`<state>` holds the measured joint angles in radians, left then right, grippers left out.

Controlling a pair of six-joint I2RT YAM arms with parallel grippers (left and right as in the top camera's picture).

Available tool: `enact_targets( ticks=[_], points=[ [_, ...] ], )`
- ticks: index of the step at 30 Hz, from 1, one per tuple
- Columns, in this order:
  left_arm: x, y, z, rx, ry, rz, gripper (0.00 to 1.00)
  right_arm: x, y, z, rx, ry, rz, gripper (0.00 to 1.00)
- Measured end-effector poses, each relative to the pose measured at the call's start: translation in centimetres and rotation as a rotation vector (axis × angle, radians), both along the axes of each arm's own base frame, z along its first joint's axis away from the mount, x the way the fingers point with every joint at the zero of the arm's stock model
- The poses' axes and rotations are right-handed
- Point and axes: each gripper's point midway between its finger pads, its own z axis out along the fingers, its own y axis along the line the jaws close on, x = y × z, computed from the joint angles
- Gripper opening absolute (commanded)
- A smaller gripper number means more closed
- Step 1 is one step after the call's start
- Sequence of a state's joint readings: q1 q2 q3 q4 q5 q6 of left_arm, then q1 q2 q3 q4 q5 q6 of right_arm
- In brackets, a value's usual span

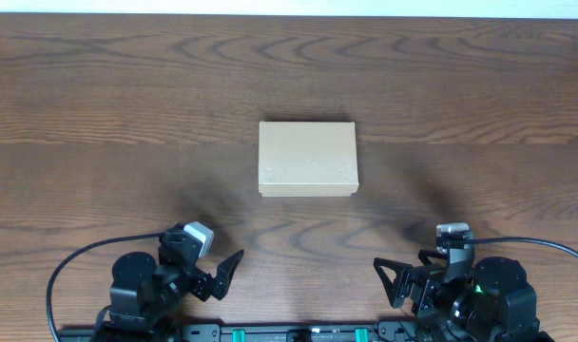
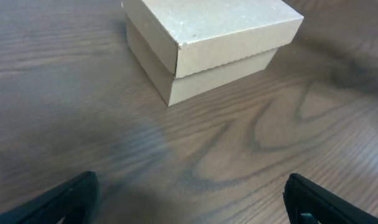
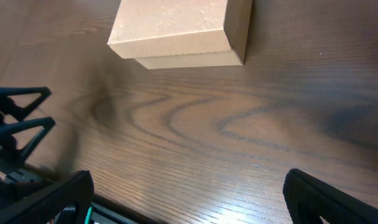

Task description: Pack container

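The container (image 1: 307,159) is a plain tan cardboard box with its lift-off lid shut, at the middle of the wooden table. It also shows in the left wrist view (image 2: 207,43) and in the right wrist view (image 3: 179,31). My left gripper (image 1: 222,275) is open and empty near the front edge, left of and well short of the box; its fingers frame bare table in the left wrist view (image 2: 189,199). My right gripper (image 1: 392,283) is open and empty at the front right, its fingers wide apart in the right wrist view (image 3: 186,196). No tape rolls are in view.
The wooden table (image 1: 99,114) stretches around the box. The arm bases and a black rail (image 1: 298,332) sit along the front edge. The left gripper's fingers show at the left edge of the right wrist view (image 3: 18,118).
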<state>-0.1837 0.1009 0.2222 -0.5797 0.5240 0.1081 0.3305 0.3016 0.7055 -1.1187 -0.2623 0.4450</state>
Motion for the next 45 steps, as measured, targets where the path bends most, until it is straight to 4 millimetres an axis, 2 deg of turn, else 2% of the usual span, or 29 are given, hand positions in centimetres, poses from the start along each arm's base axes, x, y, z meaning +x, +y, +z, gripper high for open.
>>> enact_targets(
  ticks=[3, 7, 36, 38, 42, 45],
  points=[
    [0.1, -0.1, -0.5, -0.025, -0.023, 0.004, 0.95, 0.0, 0.0, 0.0, 0.0, 0.0, 0.001, 0.99],
    [0.4, -0.1, 0.1, -0.042, -0.06, 0.013, 0.95, 0.0, 0.0, 0.0, 0.0, 0.0, 0.0, 0.99],
    [0.5, 0.0, 0.1, -0.049, -0.053, 0.026, 0.95, 0.2, -0.4, 0.0, -0.019, -0.012, -0.015, 0.99],
    [0.5, 0.0, 0.1, -0.049, -0.053, 0.026, 0.95, 0.5, -0.6, 0.3, -0.033, -0.051, -0.021, 0.99],
    [0.5, 0.1, 0.1, -0.049, -0.053, 0.027, 0.95, 1.4, 0.2, 2.1, -0.055, -0.259, 0.061, 0.99],
    [0.5, 0.1, 0.1, -0.048, -0.053, 0.029, 0.95, 2.1, 0.9, 2.0, -0.091, -0.383, 0.125, 0.99]
  ],
)
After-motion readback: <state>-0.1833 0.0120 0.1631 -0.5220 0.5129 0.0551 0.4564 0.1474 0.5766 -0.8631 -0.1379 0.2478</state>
